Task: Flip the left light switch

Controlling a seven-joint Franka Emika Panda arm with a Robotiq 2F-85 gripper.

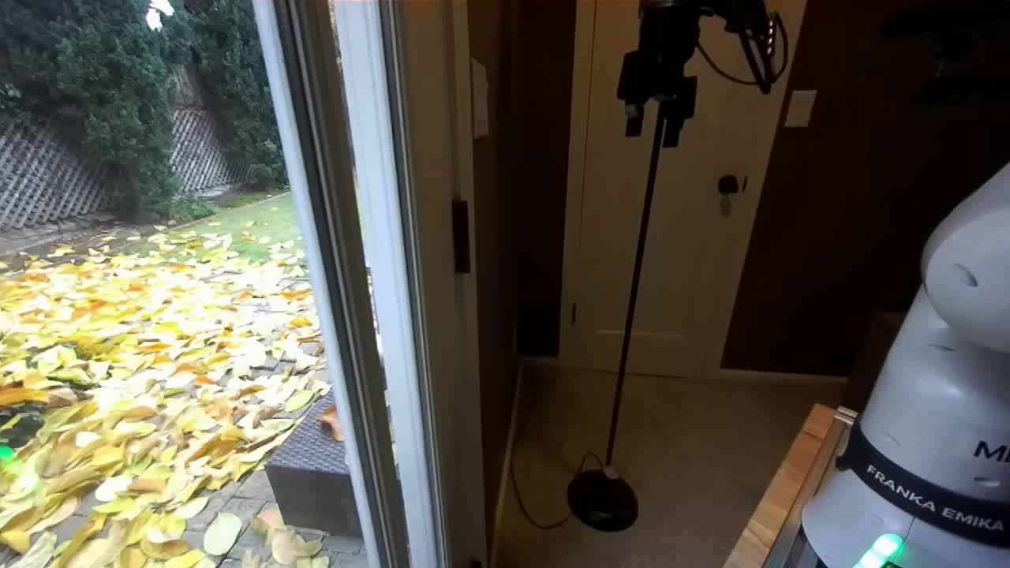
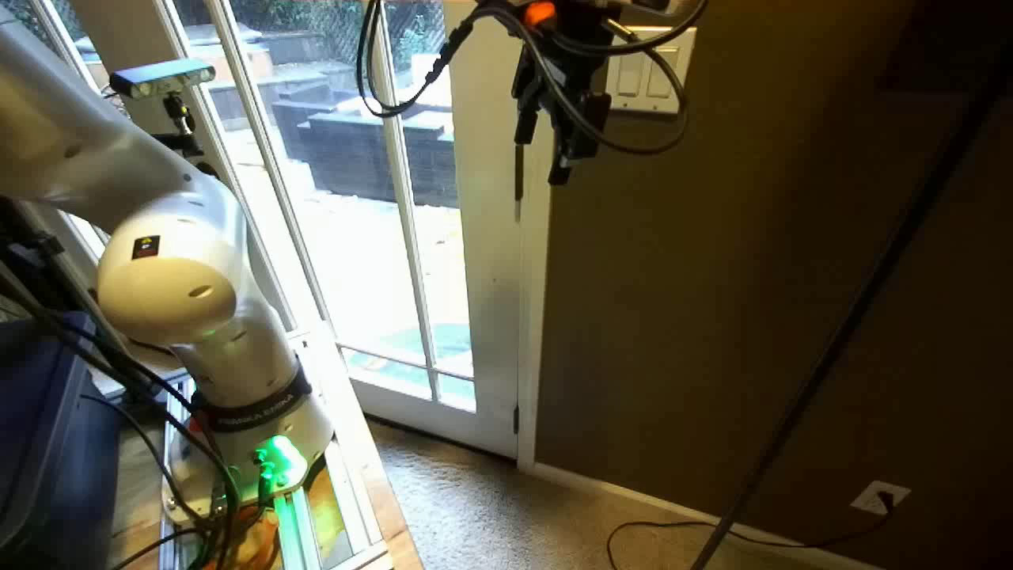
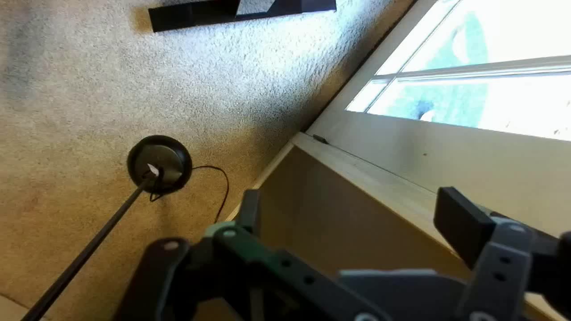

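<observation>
Switch (image 2: 630, 79): left one on pale double plate (image 1: 480, 101), on brown wall (image 2: 673, 317) beside glass door (image 2: 489, 237). Hand (image 1: 652, 130) apart from plate in an exterior view; fingers (image 3: 461, 225) spread wide in wrist view, holding nothing. Judged: flip not yet done; approach and press remain; current setting too small to read. Switch faces straight out from wall, long axis vertical.
</observation>
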